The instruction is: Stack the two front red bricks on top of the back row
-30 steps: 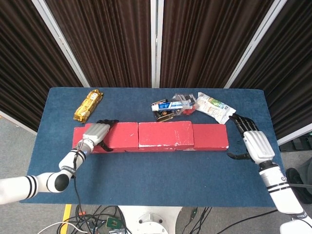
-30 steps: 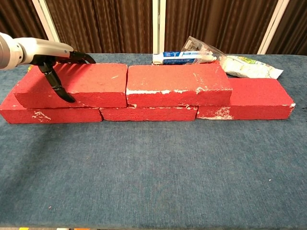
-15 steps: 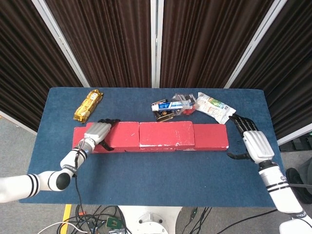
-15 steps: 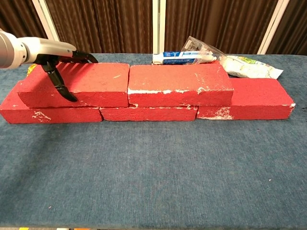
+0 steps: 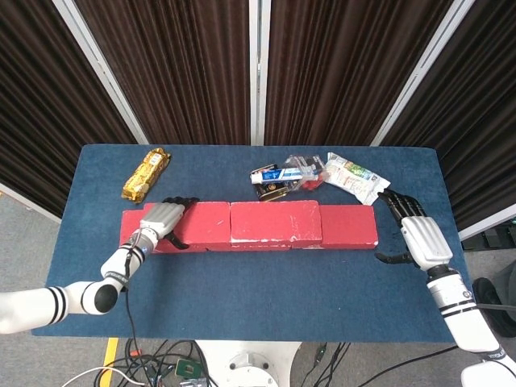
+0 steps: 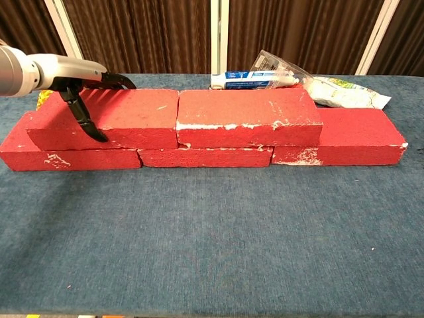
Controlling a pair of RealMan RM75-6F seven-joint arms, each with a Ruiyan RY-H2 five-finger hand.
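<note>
Nudged rightward against its neighbour, the left upper brick sits on the back row at nine o'clock, grasped by the left hand, release seemingly next; the right hand hovers open at three o'clock.

Left hand sits over upper left brick; upper right brick butts against it on the inner side, sliding along when pushed. Gold packet lies beyond the fingers. Right hand stands just off bottom row end brick, bare cloth between. Snack bags crowd ahead of it.
</note>
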